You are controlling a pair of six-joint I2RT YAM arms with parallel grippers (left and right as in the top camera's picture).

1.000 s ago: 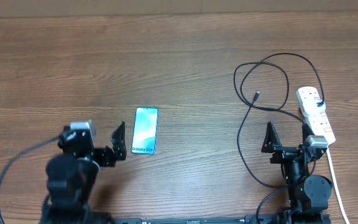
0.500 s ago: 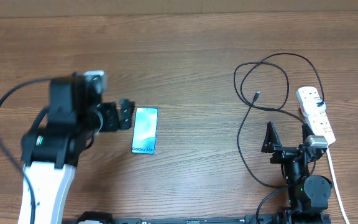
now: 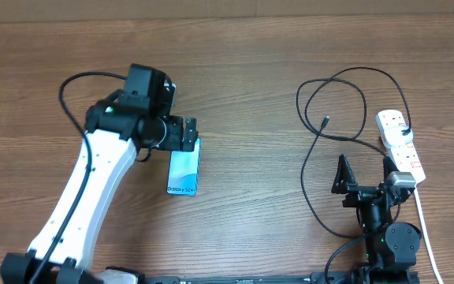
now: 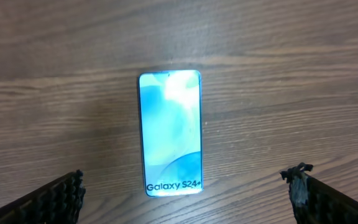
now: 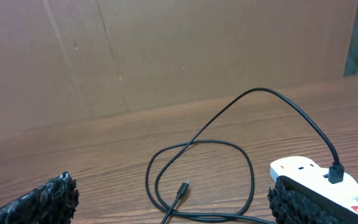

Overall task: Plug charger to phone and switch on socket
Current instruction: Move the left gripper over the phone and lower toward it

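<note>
Wooden surface (image 3: pixel 243 63), seen from above: phone (image 3: pixel 184 167) lies screen-up left of centre, under the left end effector (image 3: pixel 189 134), fingers apart, probably aligning to grasp. Charger (image 3: pixel 306 170) loops from the socket (image 3: pixel 400 146) by the right edge; right end effector (image 3: pixel 365 168) likewise spread.

Three views: one fixed above, one on each wrist.
The overhead camera looked straight down from high up on the whole table (image 3: pixel 251 71). The left wrist camera pointed down, close over the phone (image 4: pixel 170 132), which the overhead also showed. The right wrist camera sat low, facing level across the table toward a brown wall (image 5: pixel 166 50), sharing the charger (image 5: pixel 257 91) and socket (image 5: pixel 303 171) with the overhead.
</note>
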